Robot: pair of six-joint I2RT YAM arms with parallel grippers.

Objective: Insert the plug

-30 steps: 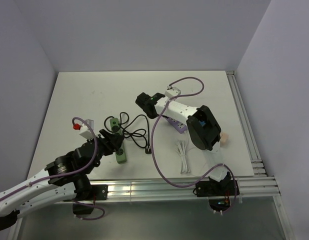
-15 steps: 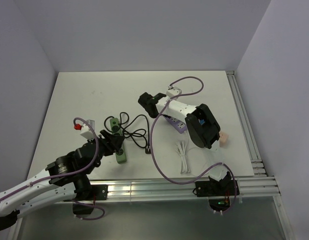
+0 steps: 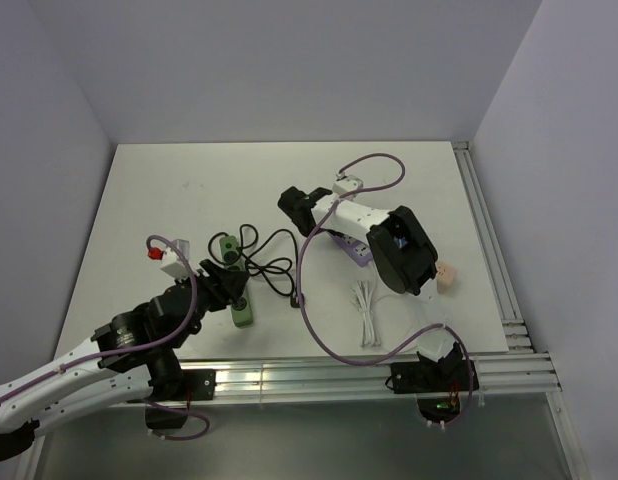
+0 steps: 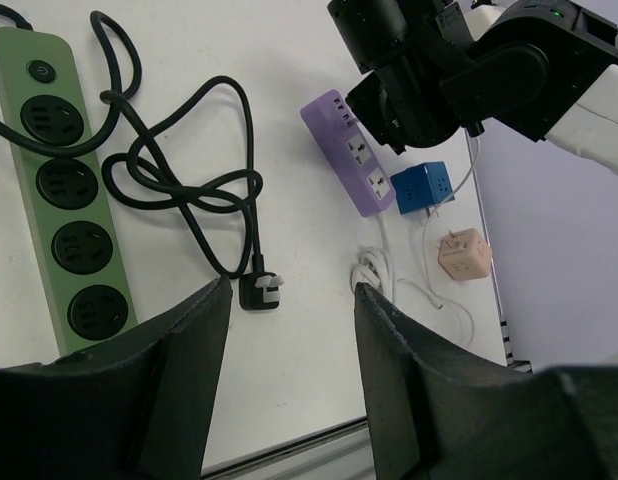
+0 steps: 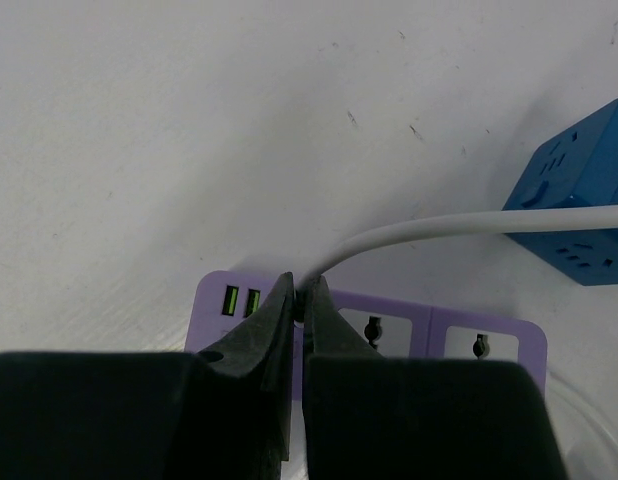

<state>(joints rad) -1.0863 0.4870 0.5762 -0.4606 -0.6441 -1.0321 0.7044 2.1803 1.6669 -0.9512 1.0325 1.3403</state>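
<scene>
Your right gripper (image 5: 301,300) is pinched shut over the purple strip (image 5: 469,335), apparently on the end of the white cord (image 5: 429,228); the fingers hide the tip. The blue socket cube sits on the table (image 5: 189,120) up and right of that claw, just beside the strip, and the cord runs between them. The right arm is far nearer. The left gripper (image 4: 292,292) hangs half-spread and empty by the green strip (image 4: 59,190).

Socket cube was bright blue, long strip (image 4: 64,200) green with black cord (image 4: 179,190), short strip (image 4: 354,165) lilac, second cube (image 4: 463,255) peach-pink, cable (image 5: 439,228) and table (image 4: 289,60) white.
</scene>
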